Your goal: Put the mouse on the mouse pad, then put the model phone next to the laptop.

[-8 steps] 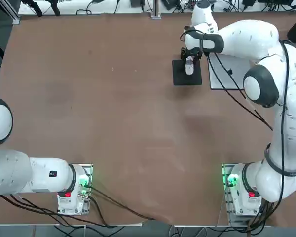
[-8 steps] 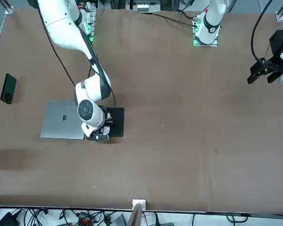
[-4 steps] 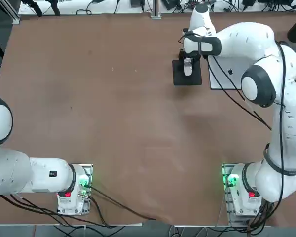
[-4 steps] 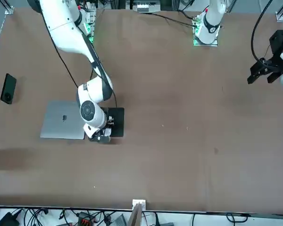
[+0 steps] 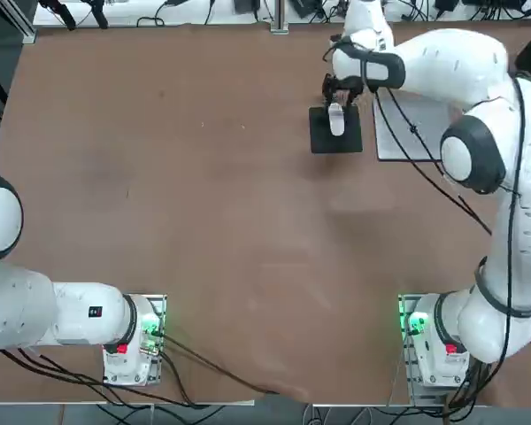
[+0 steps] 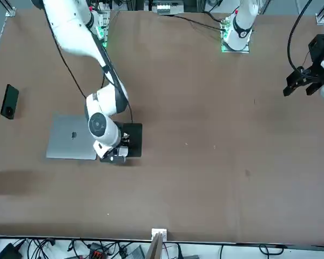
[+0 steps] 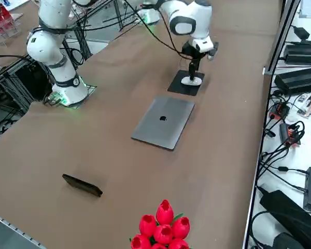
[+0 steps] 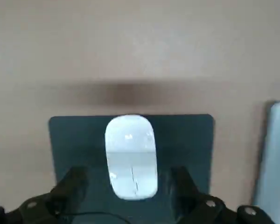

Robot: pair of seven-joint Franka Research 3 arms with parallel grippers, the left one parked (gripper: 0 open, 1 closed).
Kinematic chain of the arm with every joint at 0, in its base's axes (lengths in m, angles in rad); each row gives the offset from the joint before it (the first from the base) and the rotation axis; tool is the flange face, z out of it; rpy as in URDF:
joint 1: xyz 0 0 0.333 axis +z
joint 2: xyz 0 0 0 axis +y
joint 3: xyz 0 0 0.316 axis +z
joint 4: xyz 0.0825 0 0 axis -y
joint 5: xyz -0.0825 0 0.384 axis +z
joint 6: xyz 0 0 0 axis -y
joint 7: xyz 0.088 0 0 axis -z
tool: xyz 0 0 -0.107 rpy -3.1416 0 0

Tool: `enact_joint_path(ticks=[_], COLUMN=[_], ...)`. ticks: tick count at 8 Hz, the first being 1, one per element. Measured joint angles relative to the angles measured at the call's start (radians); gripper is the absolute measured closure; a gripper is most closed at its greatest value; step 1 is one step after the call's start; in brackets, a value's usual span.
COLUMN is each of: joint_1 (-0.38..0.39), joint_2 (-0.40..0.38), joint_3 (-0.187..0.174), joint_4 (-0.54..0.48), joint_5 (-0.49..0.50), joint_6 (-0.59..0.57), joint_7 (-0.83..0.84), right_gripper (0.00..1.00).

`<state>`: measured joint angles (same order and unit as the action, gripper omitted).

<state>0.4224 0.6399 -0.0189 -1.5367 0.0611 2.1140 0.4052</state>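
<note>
Right gripper (image 8: 128, 189): fingers spread wide, above the mouse (image 8: 131, 158), no grip observed. Mouse lies below the raised fingers, on the mouse pad (image 8: 198, 140). First placement judged complete; withdrawal of the gripper remains. Just beside the pad, on the side toward the robot's own right, sits the laptop (image 7: 163, 122), lid shut. Farthest from the gripper, beyond the laptop and well apart from it, the model phone (image 7: 82, 184) stands on its long edge. Second placement outstanding: phone untouched.
</note>
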Motion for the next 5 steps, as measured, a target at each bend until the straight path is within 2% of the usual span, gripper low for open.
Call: enact_joint_path(ticks=[2, 4, 5], joint_1=[-0.096, -0.278, -0.383], joint_2=[-0.142, -0.237, -0.248], joint_3=[-0.009, -0.015, -0.016], joint_4=[0.01, 0.007, 0.004], joint_5=[0.0, -0.006, -0.008], joint_6=[-0.184, -0.313, -0.333], joint_7=[0.001, -0.019, -0.083], right_gripper=[0.0, 0.0, 0.0])
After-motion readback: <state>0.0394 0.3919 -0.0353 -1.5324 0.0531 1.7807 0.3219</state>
